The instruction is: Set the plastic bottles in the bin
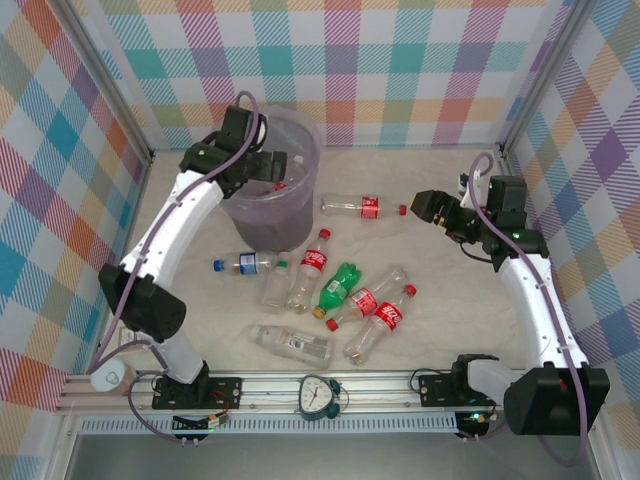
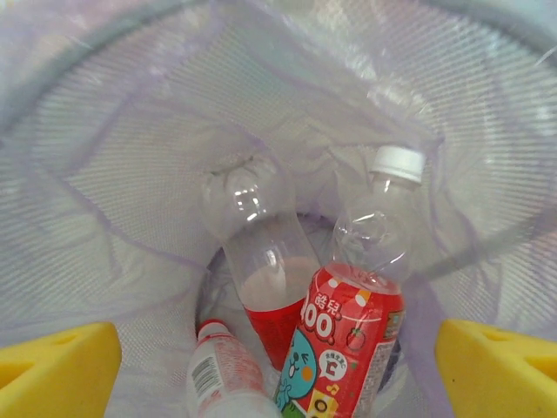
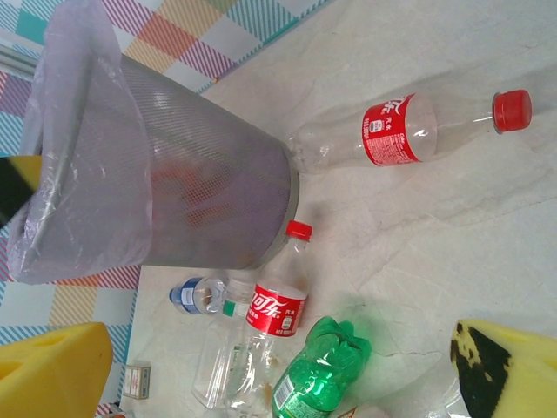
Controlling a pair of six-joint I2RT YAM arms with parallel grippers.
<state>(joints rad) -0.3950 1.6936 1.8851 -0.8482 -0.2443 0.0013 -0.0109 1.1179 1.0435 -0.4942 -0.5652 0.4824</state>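
The bin (image 1: 300,150), a mesh bucket lined with a lilac bag, stands at the back left. My left gripper (image 1: 278,170) hangs open over its mouth. In the left wrist view its yellow pads (image 2: 57,370) stand wide apart above three bottles inside: a red-labelled white-capped one (image 2: 352,335), a clear one (image 2: 261,261) and a pale one (image 2: 222,374). My right gripper (image 1: 425,207) is open, just right of the red cap of a lying Coke bottle (image 1: 362,206) (image 3: 400,131). Several more bottles lie mid-table, among them a green one (image 1: 338,288) (image 3: 318,374) and a blue-capped one (image 1: 245,263).
A small clock (image 1: 318,395) sits at the table's front edge and a white cup (image 1: 108,377) at the front left. A small box (image 3: 135,380) lies to the left of the bottle pile. Plaid walls close in the back and both sides.
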